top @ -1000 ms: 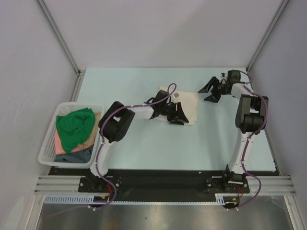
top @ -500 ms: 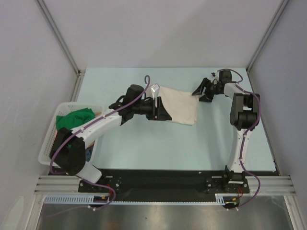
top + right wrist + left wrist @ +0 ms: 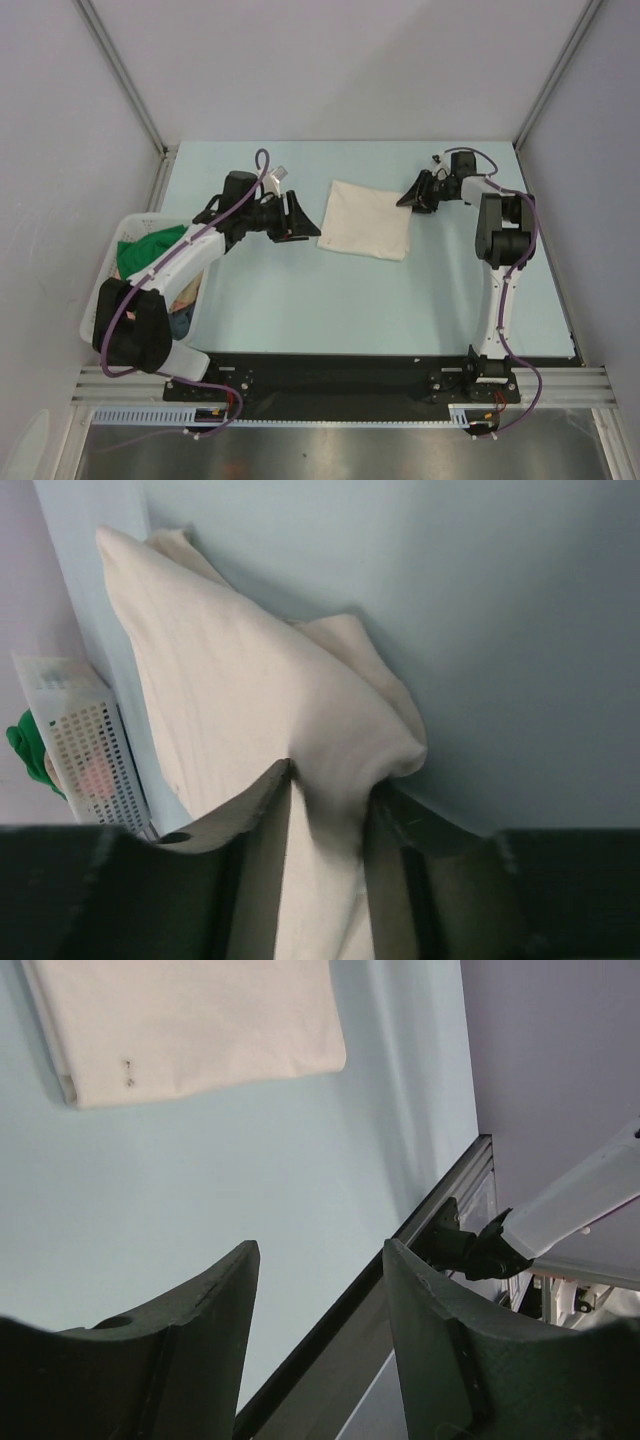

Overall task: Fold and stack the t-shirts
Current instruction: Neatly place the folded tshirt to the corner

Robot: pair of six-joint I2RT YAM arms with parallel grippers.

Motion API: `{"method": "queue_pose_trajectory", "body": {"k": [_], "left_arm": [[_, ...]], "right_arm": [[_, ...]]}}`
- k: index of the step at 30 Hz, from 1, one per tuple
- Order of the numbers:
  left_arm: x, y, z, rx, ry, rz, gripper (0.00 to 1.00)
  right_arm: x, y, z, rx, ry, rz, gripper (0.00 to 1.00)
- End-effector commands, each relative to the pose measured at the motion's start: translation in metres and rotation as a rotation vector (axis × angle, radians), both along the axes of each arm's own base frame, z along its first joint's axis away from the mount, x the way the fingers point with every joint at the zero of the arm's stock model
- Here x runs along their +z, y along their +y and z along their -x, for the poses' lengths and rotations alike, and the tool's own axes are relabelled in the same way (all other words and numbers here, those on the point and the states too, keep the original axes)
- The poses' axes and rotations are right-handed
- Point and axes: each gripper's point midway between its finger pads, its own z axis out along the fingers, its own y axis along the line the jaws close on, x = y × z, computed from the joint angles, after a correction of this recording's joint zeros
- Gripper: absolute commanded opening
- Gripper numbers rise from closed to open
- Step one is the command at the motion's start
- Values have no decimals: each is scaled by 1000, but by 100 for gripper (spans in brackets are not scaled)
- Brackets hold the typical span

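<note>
A folded cream t-shirt (image 3: 366,220) lies mid-table; it also shows in the left wrist view (image 3: 190,1025) and the right wrist view (image 3: 230,700). My right gripper (image 3: 404,198) is closing on the shirt's far right corner, the cloth bunched between its fingers (image 3: 330,790). My left gripper (image 3: 308,222) is open and empty, just left of the shirt and apart from it (image 3: 320,1260). A green t-shirt (image 3: 150,248) lies on top in the white basket (image 3: 100,300), with pink and dark blue cloth under it, mostly hidden by my left arm.
The basket stands at the table's left edge. Grey walls and metal frame posts (image 3: 130,80) close in the table on three sides. The black base rail (image 3: 330,365) runs along the near edge.
My left gripper has let go of the cream shirt and pulled back to the left. My right gripper has moved left onto the shirt's far right corner and is closing on it.
</note>
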Motion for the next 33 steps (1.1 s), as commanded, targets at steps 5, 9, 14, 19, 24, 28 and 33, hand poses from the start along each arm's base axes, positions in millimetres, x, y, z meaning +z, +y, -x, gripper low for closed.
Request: {"method": "queue_pose_trajectory", "body": {"k": [5,9,14,19,24,28,33], "left_arm": [[14,8,0,-26,-48,38,59],[15,15,-9,-4,-39,53,59],[15,22,-16,10,-31,62,59],[11,32,-20,30,-21,64,59],[-2,38,-20,41,5,47,59],[-18,41,-11,55,43,27,59],[-40,46,2,67,92,7,59]], "right_arm": [[-23,16,12,58,39,-66,26],[-15,15,10,42,37,-64,0],[-5,-15,15,7,90,72,0],[26,-39,11,64,-25,116,0],[31,-97,0,94,10,366,0],[34,-153,-17,45,0,530,0],[38,-224,-39,-91,-51,641,0]]}}
